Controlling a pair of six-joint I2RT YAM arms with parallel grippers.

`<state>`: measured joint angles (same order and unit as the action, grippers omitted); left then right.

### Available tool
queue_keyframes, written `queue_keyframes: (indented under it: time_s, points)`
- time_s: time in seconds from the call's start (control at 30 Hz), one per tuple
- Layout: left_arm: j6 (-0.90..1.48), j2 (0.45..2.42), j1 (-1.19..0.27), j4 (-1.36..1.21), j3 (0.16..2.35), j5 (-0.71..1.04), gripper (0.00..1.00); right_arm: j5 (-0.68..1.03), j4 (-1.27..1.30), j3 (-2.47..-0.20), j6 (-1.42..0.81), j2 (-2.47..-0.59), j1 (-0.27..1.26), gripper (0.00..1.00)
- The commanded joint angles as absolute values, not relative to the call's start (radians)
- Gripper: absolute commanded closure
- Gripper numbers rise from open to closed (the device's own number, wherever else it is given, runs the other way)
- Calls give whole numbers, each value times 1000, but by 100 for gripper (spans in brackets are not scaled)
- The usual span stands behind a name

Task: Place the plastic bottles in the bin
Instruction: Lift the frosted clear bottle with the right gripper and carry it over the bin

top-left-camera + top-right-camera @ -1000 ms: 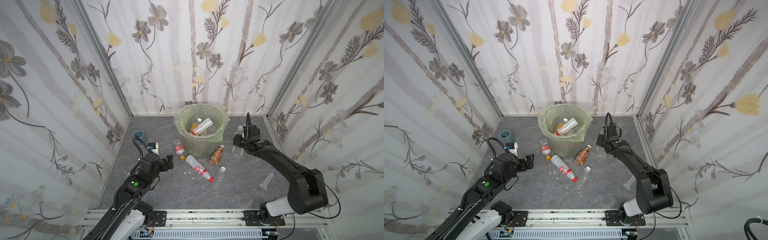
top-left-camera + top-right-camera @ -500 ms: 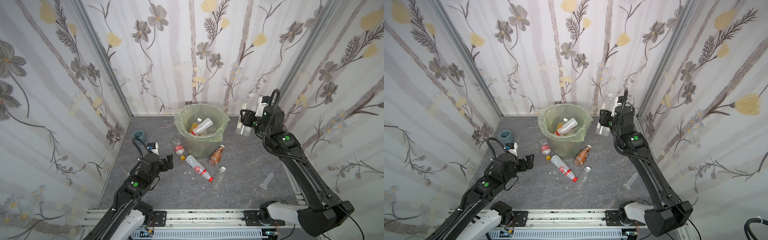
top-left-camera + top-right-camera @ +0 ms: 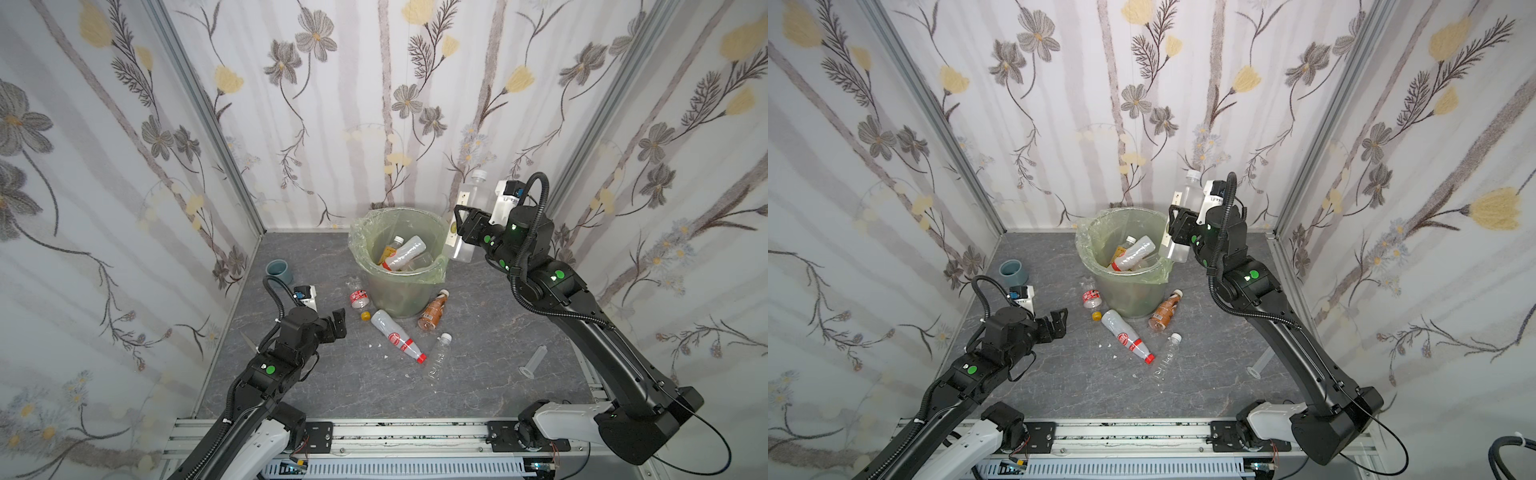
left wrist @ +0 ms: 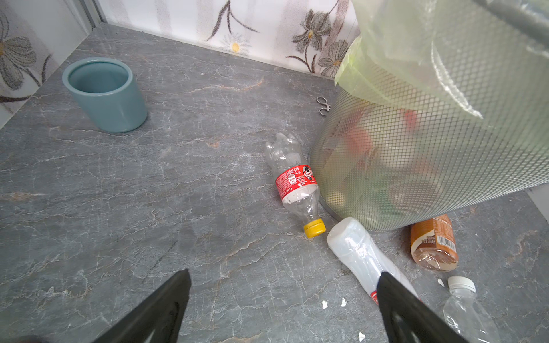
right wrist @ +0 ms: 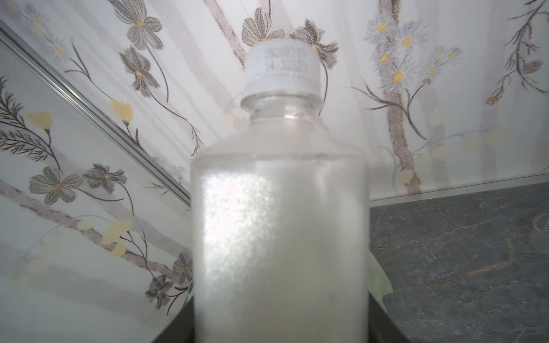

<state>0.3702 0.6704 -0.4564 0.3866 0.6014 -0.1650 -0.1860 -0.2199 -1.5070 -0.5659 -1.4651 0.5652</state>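
- On a grey, marble-veined bench [image 3: 332,386], shut in on three sides by walls [image 3: 374,104] papered with grey and yellow flowers.
- Aluminium posts [image 3: 210,120] run up the two back corners. A slotted metal rail [image 3: 395,432] along the near edge carries both arm bases.
- The bin [image 3: 395,291] stands mid-bench toward the back wall, with a green bag folded over its rim. The left wrist view shows its wall [image 4: 416,163] as fine mesh.
- Several bottles in the bin [image 3: 405,253] lie heaped and slanted.
- The right end effector [image 3: 460,224] is clamped on a frosted bottle [image 3: 471,195], white cap up and slightly tilted. The bottle is raised clear of the bench, just beside the bin's rim on the right. It fills the right wrist view [image 5: 279,222].
- The left end effector [image 3: 338,322] hovers low over the bench left of the bin, jaws spread wide and holding nothing.
- Loose bottles lie around the bin's foot:
  - A red-labelled bottle [image 4: 297,184] with a yellow cap lies against the base.
  - A milky bottle [image 3: 392,336] with a red cap lies in front.
  - A brown bottle [image 3: 433,311] leans near the base.
  - A clear bottle [image 3: 438,357] with a white cap is nearest the rail.
- A blue-grey cup [image 3: 279,270] stands upright near the left wall.
- A small clear beaker [image 3: 534,361] lies on its side, well apart at the right.
- White scraps [image 3: 378,345] dot the bench beside the milky bottle.
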Motion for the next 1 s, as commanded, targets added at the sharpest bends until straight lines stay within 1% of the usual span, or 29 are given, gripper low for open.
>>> queue_keyframes:
  time_s: [0.0, 0.23, 0.7, 0.9, 0.97]
  points:
    - [376, 669, -456, 371, 598, -177, 0, -256, -125, -1516, -607, -1487, 602, 44]
    - [376, 669, -456, 371, 598, -176, 0, -365, -43, -1517, -630, -1545, 697, 43]
    - [376, 670, -456, 371, 598, -175, 0, -493, 34, -1520, -662, -1665, 776, 39]
    - [376, 669, -456, 371, 597, -172, 0, -565, 60, -1517, -680, -1703, 813, 38]
    - [376, 670, -455, 371, 596, -172, 0, -594, 63, -1508, -681, -1712, 849, 38]
